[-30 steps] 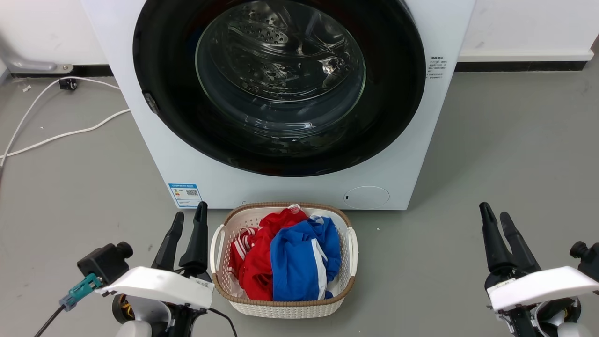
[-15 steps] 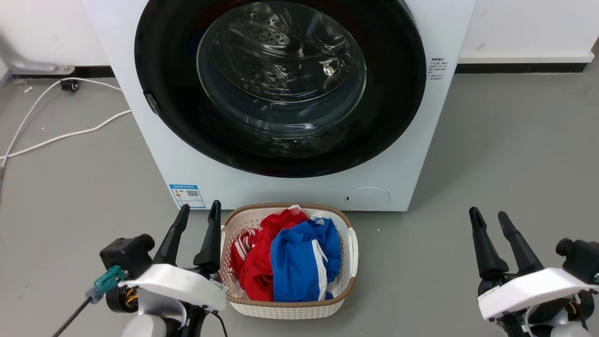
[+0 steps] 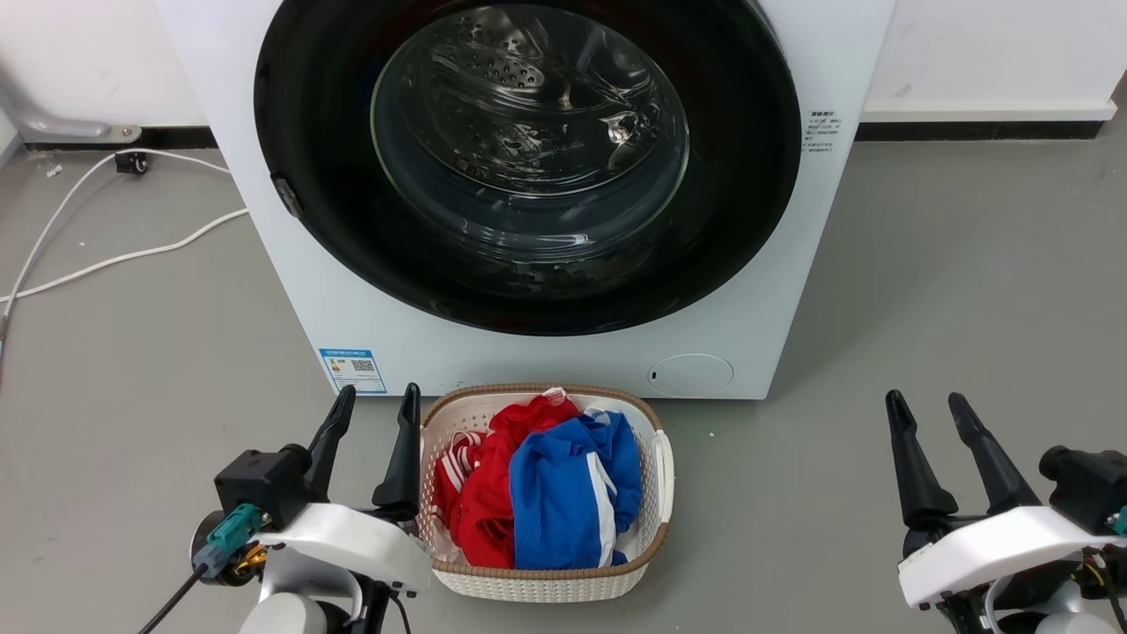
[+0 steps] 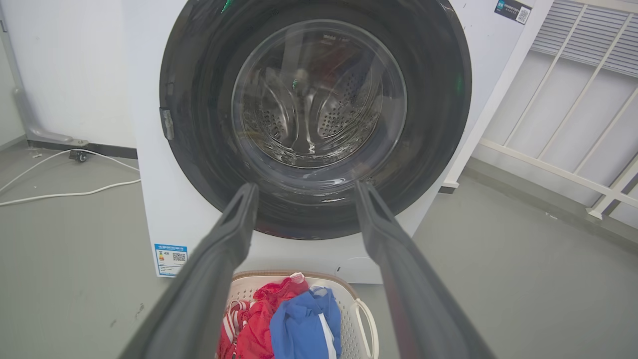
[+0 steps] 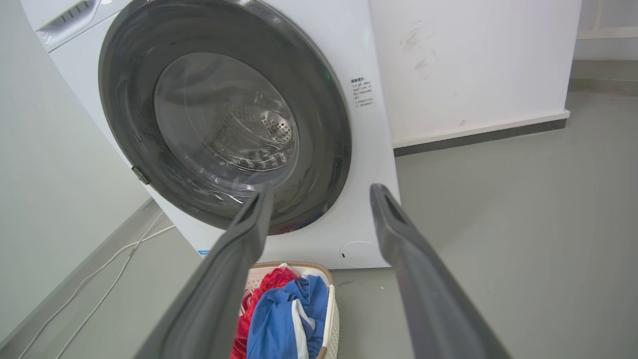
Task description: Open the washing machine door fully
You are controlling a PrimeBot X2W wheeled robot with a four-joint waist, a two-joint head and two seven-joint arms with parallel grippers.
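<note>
Bright, even indoor light with soft shadows. The washing machine door (image 3: 528,167) catches white streaks of glare on its glass. A faint shadow lies on the floor (image 3: 880,291) to its right. In the wrist views the left gripper (image 4: 305,187) and right gripper (image 5: 321,189) look soft close to the lens, and straight lines bend slightly near the edges.

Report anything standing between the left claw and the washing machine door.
Nothing visible stands between the left claw and the washing machine door. The laundry basket sits on the floor beside the claw, below the door's lower edge.
</note>
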